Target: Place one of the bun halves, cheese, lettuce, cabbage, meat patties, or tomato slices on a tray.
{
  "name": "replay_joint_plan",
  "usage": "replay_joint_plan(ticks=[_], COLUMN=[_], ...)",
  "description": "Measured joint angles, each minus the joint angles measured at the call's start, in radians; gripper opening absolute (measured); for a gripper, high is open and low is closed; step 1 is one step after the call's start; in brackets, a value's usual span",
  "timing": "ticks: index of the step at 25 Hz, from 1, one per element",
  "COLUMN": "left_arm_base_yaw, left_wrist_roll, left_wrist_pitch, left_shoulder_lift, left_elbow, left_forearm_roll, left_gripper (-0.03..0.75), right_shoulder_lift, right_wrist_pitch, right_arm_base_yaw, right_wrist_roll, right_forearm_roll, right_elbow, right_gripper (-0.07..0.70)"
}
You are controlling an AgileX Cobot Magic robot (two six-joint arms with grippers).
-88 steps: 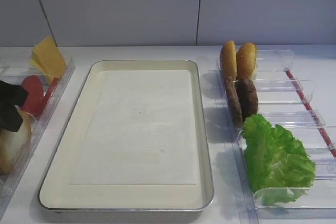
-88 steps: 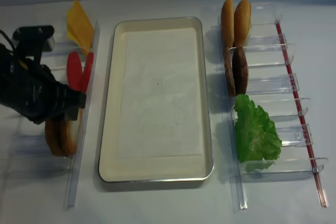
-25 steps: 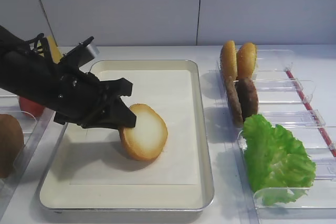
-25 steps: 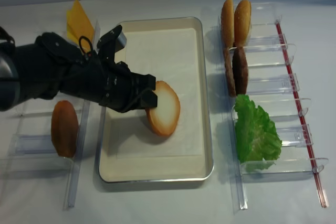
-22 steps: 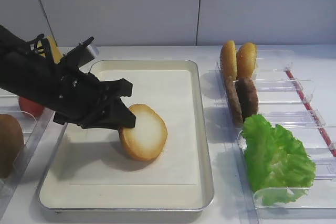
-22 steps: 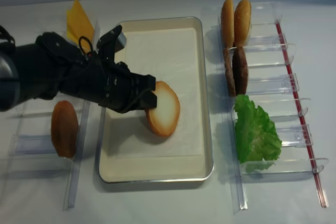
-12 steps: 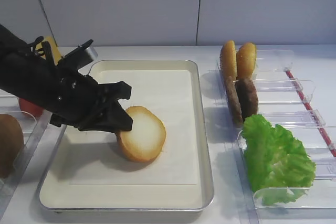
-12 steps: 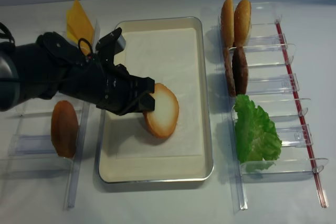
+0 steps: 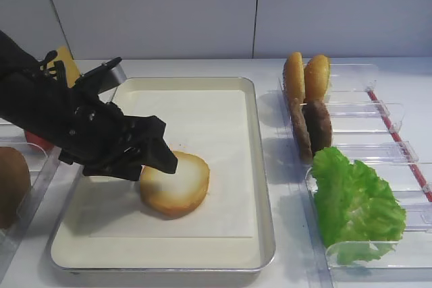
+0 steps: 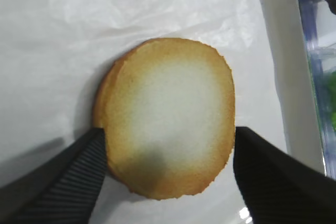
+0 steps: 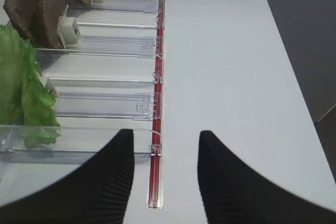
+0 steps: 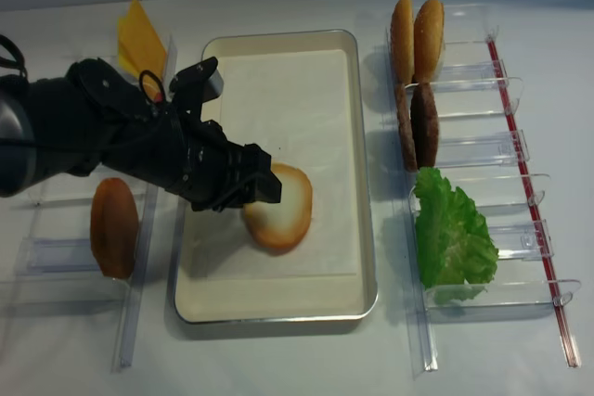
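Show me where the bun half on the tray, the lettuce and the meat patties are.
bun half (image 10: pixel 173 114): left wrist view, middle of its pale cut face.
lettuce (image 9: pixel 354 200): exterior high view, middle of the leaf bunch.
meat patties (image 12: pixel 423 124): realsense high view, on the right patty.

**Bun half flat on the tray**

The bun half (image 10: pixel 169 116) lies cut face up (pale whitish centre, golden-brown toasted rim) on the white paper liner of the cream tray (image 9: pixel 262 187). It sits between the spread fingers (image 10: pixel 58 179) of the left gripper (image 10: pixel 168 177), just ahead of them; contact with either finger cannot be told.
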Motion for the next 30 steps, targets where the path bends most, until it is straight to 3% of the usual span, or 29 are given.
replay_joint_plan(ticks=[8, 12, 17, 20, 23, 27, 30], left_arm_base_yaw=[0.000, 0.000, 0.000, 0.000, 0.000, 0.000, 0.000], left_wrist_roll=[0.004, -0.084, -0.308, -0.432, -0.500, -0.523, -0.537], left_wrist_pitch=[0.015, 0.101, 0.277, 0.357, 0.392, 0.414, 0.467], left_shoulder_lift=[0.002, 0.002, 0.002, 0.002, -0.007, -0.049, -0.106], left_elbow=[-0.013, -0.111, -0.290, -0.373, -0.402, -0.404, -0.404], left_forearm_roll=[0.027, 0.177, 0.488, 0.679, 0.807, 0.847, 0.882], left_gripper=[0.491, 0.474, 0.470, 0.458, 0.438, 0.430, 0.429], right_shoulder_lift=[0.000, 0.000, 0.000, 0.000, 0.000, 0.000, 0.000], right_wrist_pitch=[0.000, 0.000, 0.000, 0.000, 0.000, 0.000, 0.000], right_arm_base_yaw=[0.000, 0.000, 0.000, 0.000, 0.000, 0.000, 0.000], right_wrist_roll=[0.000, 0.000, 0.000, 0.000, 0.000, 0.000, 0.000], right_forearm_roll=[0.000, 0.000, 0.000, 0.000, 0.000, 0.000, 0.000], right_elbow=[0.000, 0.000, 0.000, 0.000, 0.000, 0.000, 0.000], right_gripper=[0.321, 0.321, 0.321, 0.321, 0.321, 0.321, 0.321])
